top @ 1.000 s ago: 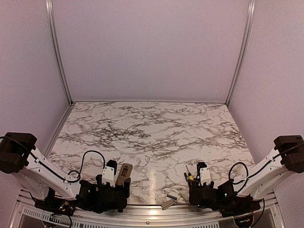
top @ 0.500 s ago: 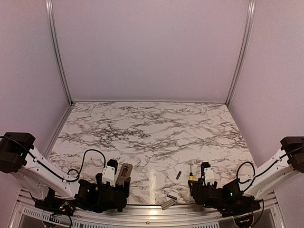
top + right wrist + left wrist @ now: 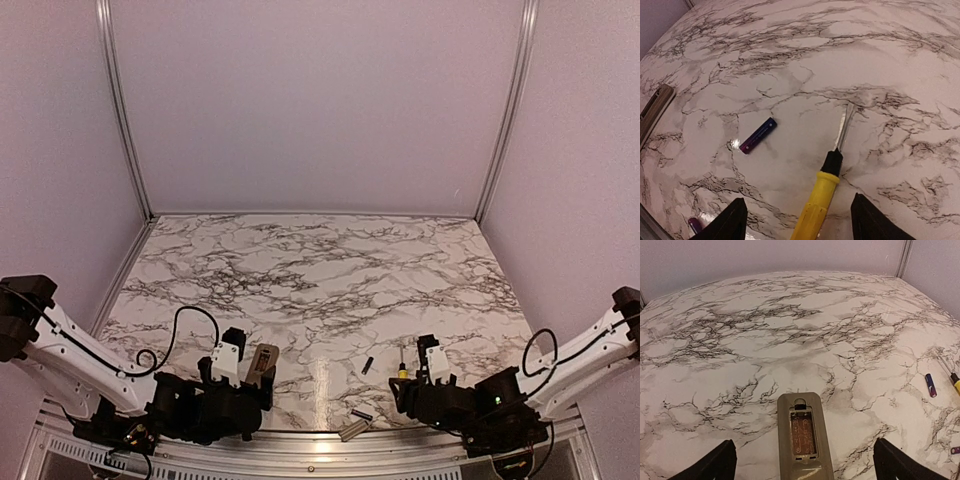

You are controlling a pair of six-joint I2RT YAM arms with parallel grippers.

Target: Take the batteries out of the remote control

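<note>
Remote control (image 3: 802, 435) lay back-up on tabletop (image 3: 790, 315) betw. wide-spread left gripper (image 3: 803, 452) fingers, unpinched; recess empty. Right gripper (image 3: 799, 199) also spread, screwdriver (image 3: 817, 200) betw. its fingers. Risk, we judged: batteries (image 3: 757, 135) are round, so the near-edge one could roll off if nudged. We counted 2 batteries, 1 remote, 1 screwdriver, 1 cover (image 3: 352, 430).

Count of items, as I read them from my remote station. I count one remote control (image 3: 804, 440); two batteries (image 3: 757, 135), both loose on the one marble table (image 3: 330, 270), the second battery (image 3: 361, 414) nearer its front edge; one yellow-handled screwdriver (image 3: 821, 197); one grey-beige cover piece (image 3: 352, 431); and two arms, a left arm (image 3: 85, 352) and a right arm (image 3: 585, 352).
</note>
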